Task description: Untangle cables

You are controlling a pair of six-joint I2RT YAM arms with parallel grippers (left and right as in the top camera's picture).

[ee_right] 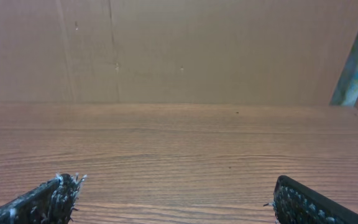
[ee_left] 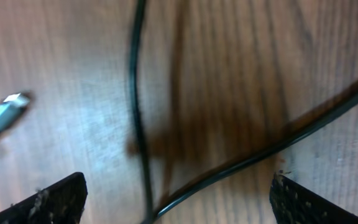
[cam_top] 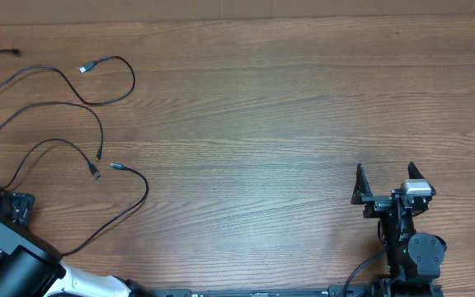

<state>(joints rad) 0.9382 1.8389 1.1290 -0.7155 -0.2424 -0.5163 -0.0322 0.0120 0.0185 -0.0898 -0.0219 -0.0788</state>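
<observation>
Several thin black cables (cam_top: 97,101) lie in loose loops on the left of the wooden table, their plugs apart; one silvery plug (cam_top: 85,68) lies near the back. My left gripper (cam_top: 13,203) hangs low at the left edge over the strands. In the left wrist view its jaws stand wide apart, my left gripper (ee_left: 179,208) open. One cable (ee_left: 134,93) runs straight up between the jaws and another cable (ee_left: 303,127) crosses it slantwise; neither touches a finger. A silvery plug (ee_left: 5,111) lies to the left. My right gripper (cam_top: 386,186) is open over bare wood, my right gripper (ee_right: 182,202) holding nothing.
A long cable (cam_top: 126,210) curves from a plug (cam_top: 115,166) down toward the left arm's base (cam_top: 23,268). The right arm's base (cam_top: 411,256) sits at the front right. A brown wall (ee_right: 179,50) stands behind the table's far edge.
</observation>
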